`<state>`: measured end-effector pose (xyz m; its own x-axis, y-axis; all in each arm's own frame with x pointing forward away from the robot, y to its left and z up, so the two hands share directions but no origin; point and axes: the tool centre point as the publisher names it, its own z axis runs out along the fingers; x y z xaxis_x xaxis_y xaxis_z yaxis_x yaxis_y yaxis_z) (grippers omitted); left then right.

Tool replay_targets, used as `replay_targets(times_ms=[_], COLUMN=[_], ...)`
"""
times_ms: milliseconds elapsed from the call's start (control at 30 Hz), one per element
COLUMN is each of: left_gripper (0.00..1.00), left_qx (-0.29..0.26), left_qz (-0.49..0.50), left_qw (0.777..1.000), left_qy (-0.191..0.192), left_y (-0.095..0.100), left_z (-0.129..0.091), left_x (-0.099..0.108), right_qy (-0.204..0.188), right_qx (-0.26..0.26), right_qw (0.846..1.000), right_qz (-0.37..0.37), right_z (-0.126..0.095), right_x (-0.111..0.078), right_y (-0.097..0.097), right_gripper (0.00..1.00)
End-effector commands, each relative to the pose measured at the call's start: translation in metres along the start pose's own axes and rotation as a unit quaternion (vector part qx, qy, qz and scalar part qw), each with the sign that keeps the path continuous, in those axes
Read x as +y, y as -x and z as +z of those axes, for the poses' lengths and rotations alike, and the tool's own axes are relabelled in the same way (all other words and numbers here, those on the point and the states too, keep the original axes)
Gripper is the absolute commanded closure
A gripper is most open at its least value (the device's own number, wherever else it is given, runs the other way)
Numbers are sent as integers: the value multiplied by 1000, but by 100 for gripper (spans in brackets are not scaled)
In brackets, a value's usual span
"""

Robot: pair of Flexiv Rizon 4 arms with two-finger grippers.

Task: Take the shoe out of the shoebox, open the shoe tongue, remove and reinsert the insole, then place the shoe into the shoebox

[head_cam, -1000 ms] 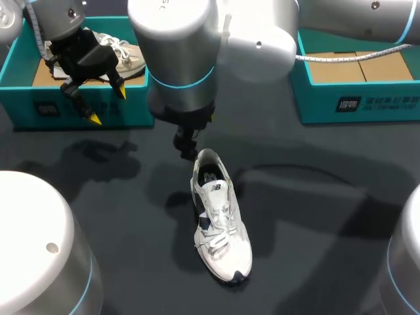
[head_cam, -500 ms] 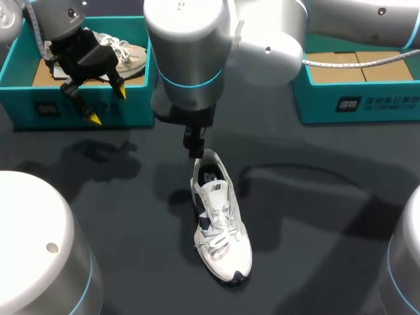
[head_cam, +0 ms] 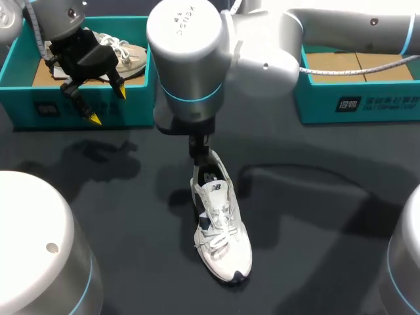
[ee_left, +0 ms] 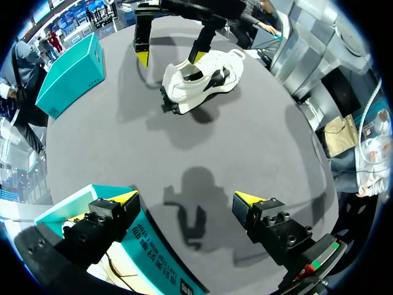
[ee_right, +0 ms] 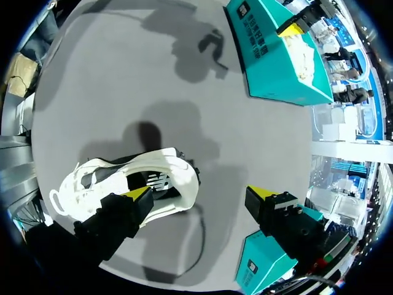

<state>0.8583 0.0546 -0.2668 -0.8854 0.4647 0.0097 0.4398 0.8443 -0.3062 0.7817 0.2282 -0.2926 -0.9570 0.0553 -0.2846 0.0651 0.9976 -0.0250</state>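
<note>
Above the dark table (head_cam: 328, 216), the right arm (head_cam: 197, 59) hangs mid-frame; a teal shoebox (head_cam: 20, 85) with black print sits upper left, the left gripper (head_cam: 108, 105) spread at its front wall. The white shoe (head_cam: 220, 230) lies outside it, centre frame — right gripper (ee_right: 199, 193) spread, one finger at the heel opening.

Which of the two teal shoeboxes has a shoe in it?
The shoebox beneath the left gripper: a beige shoe lies in it. The other shoebox, on the right arm's side, shows only bare cardboard.
</note>
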Motion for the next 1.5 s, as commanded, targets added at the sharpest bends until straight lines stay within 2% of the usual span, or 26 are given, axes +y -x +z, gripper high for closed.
replay_targets(times_ms=[33,533,933,1500], left_gripper=[0,0,0,0], left_qx=[1,1,1,1], left_qz=[0,0,0,0], left_qw=[1000,1000,1000,1000], left_qy=[1,1,1,1], left_y=[0,0,0,0], left_z=[0,0,0,0], left_x=[0,0,0,0], right_qy=[5,22,37,45], right_qx=[8,22,42,71], right_qw=[1000,999,997,995], right_qz=[-6,-33,-45,-57], right_z=[13,42,63,78], right_x=[-3,-12,-12,0], right_y=[1,2,0,-6], right_gripper=[0,0,0,0])
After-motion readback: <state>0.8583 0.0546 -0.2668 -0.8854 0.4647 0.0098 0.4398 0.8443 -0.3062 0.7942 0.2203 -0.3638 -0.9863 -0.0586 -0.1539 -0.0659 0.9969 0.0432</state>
